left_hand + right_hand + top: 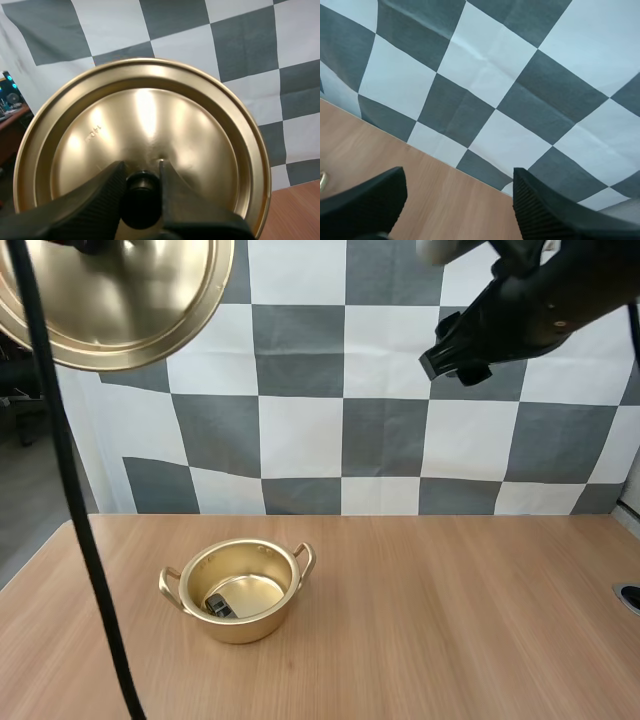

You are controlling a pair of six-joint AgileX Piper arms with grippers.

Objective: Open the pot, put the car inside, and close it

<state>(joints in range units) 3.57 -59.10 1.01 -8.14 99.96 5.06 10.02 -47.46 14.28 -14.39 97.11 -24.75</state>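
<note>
My left gripper [141, 172] clenched on black knob [142, 200] of lid [145, 125]. Lid held high and tilted, well above pot [240, 628] and off to its left. Pot stands uncovered on table [450, 620]. Car [220, 606] lies inside pot, on its bottom, toward near-left wall. My right gripper [456, 182] released, fingers wide apart, holding nothing, raised over table, well apart from pot and car.

Small stamped mark [93, 134] noted on lid [150, 110], between knob [141, 195] and rim; characters too faint to be read for certain. Nothing legible found on pot [240, 628] or table [470, 620]. No brand, label or number made out elsewhere.
</note>
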